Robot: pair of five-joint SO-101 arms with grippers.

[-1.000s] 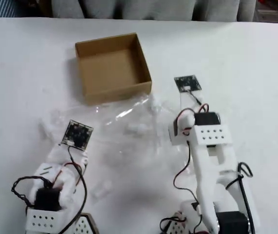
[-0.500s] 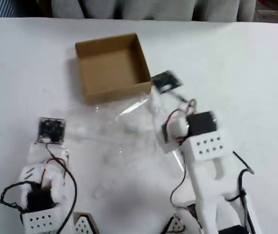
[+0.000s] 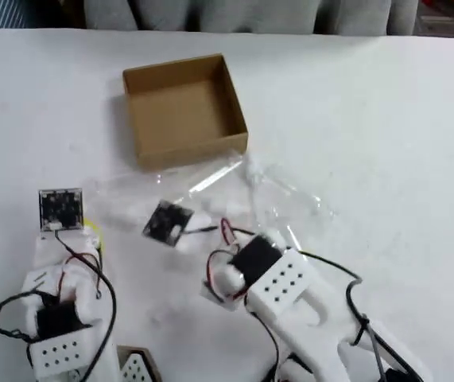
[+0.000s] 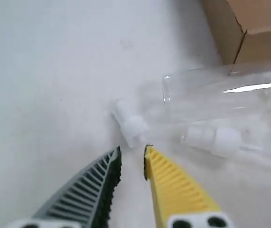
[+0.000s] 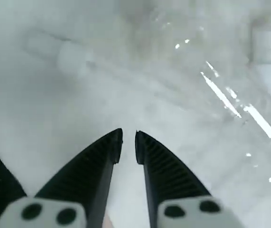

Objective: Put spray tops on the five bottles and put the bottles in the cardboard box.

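The cardboard box (image 3: 183, 107) stands open and empty at the back of the table. Several clear bottles (image 3: 211, 191) lie on their sides in front of it. In the left wrist view, one bottle (image 4: 220, 92) lies beside the box corner (image 4: 239, 23) with a white spray top (image 4: 130, 126) along its side, and another white top (image 4: 213, 140) lies by its flat end. My left gripper (image 4: 132, 159) hovers just short of that top, fingers nearly together, holding nothing. My right gripper (image 5: 127, 140) hangs over the clear bottles (image 5: 211, 95), also nearly closed and empty.
The left arm (image 3: 60, 302) sits at the front left of the white table (image 3: 386, 119). The right arm (image 3: 290, 294) stretches from the front right toward the middle. Small white tops (image 3: 191, 219) lie scattered among the bottles.
The right arm has swung from beside the box's right corner leftward and forward, over the bottles. The left arm has shifted left, away from the pile.
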